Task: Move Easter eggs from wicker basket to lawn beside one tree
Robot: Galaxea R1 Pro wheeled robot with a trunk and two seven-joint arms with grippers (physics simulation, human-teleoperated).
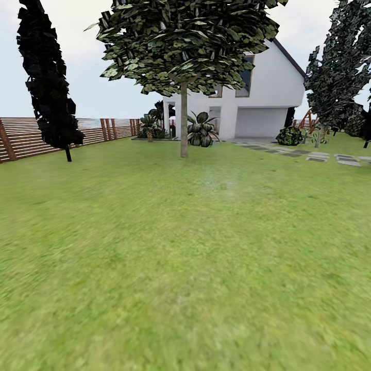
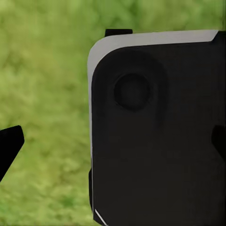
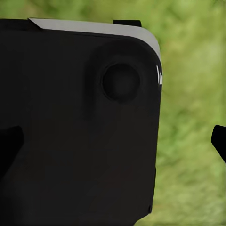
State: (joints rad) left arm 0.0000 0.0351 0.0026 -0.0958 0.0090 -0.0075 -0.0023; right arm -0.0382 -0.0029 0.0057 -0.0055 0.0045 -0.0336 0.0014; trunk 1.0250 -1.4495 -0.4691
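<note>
Facing open lawn (image 1: pixel 185 268) from head view; no arm in that picture. Left wrist view: left gripper (image 2: pixel 115 141) with one dark fingertip (image 2: pixel 10 143) at one edge and a sliver of the other at the opposite edge, so fingers wide apart, nothing between them. Beyond the tips, a dark rounded body panel (image 2: pixel 155 136) with pale rim, blurred grass beside it. Right wrist view: right gripper (image 3: pixel 115 141) likewise spread, one fingertip (image 3: pixel 219 141) against grass, the other faint against a similar dark panel (image 3: pixel 80 127); holding nothing, touching nothing visible.

Wide free grass near and mid-field. Bounded at left by brown slatted fence (image 1: pixel 31 135) running far toward the house (image 1: pixel 268 103). Thin black tree (image 1: pixel 46 77) standing left, just in front of fence. Grey paving slabs (image 1: pixel 309 154) at far right, with dark trees (image 1: pixel 340 67) and a bush (image 1: pixel 289 136) beyond.

Tree (image 1: pixel 184 118) far and centre: pale trunk upright, long axis vertical, low leafy canopy spreading over it, grass open all round its foot. Leafy plant (image 1: pixel 201 130) just behind it, toward the house.
</note>
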